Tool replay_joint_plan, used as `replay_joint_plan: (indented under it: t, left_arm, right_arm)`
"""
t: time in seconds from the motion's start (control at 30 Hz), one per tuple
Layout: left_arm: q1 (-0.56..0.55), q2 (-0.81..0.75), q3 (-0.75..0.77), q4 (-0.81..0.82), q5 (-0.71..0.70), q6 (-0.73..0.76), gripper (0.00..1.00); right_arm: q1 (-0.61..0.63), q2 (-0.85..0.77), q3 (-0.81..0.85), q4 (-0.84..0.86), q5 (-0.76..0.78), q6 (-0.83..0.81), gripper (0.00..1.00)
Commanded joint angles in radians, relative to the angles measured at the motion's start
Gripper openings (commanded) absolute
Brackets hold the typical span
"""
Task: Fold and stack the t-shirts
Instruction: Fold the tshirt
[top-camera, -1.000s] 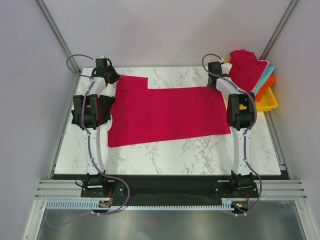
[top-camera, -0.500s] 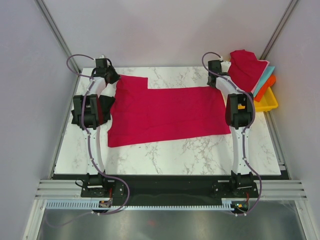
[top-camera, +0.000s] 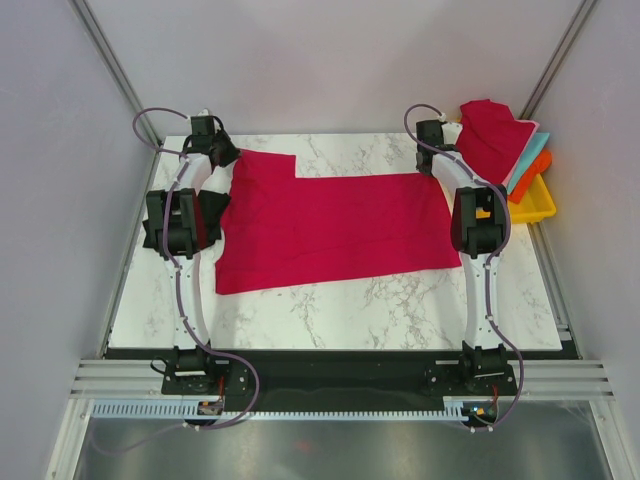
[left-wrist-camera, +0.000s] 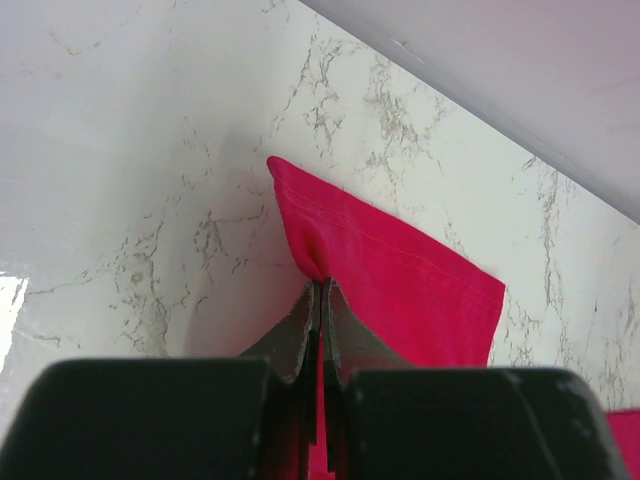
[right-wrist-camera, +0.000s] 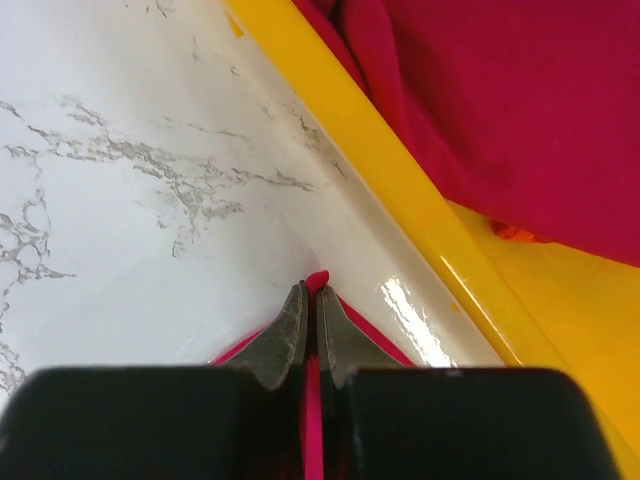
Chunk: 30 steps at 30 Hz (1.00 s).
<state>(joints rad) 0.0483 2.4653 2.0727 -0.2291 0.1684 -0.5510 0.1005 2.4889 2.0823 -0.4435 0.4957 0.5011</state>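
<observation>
Losing the left edge of the spread crimson t-shirt (top-camera: 330, 225) beneath the left arm (top-camera: 185, 215), its right corner beneath the right arm (top-camera: 480, 228). Showing only edge strips of the teal t-shirt (top-camera: 535, 150) and orange t-shirt (top-camera: 541, 171) under the piled crimson t-shirt (top-camera: 492, 135). Cutting off the yellow tray (right-wrist-camera: 400, 190) at the right wrist view's border. Masking pinched cloth behind the bodies of the left gripper (left-wrist-camera: 318, 300) and right gripper (right-wrist-camera: 310, 305).

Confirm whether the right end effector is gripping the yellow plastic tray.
No: the right end effector pinches a corner of the crimson cloth t-shirt, beside the yellow plastic tray.
</observation>
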Motion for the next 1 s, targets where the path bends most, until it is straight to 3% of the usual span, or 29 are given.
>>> replay_joint_plan:
  t: [0.0, 0.3, 0.97]
  left_arm:
    - [-0.002, -0.060, 0.043, 0.033, 0.022, 0.033, 0.02]
    - [-0.004, -0.160, -0.075, 0.137, 0.060, 0.020, 0.02]
    - [-0.028, -0.405, -0.270, 0.128, 0.119, 0.129, 0.02]
  right_arm:
    - [-0.004, -0.039, 0.012, -0.026, 0.040, 0.002, 0.00]
    - [-0.015, -0.096, -0.034, -0.023, 0.053, 0.019, 0.00]
    - [-0.025, -0.286, -0.261, 0.006, -0.023, 0.070, 0.00]
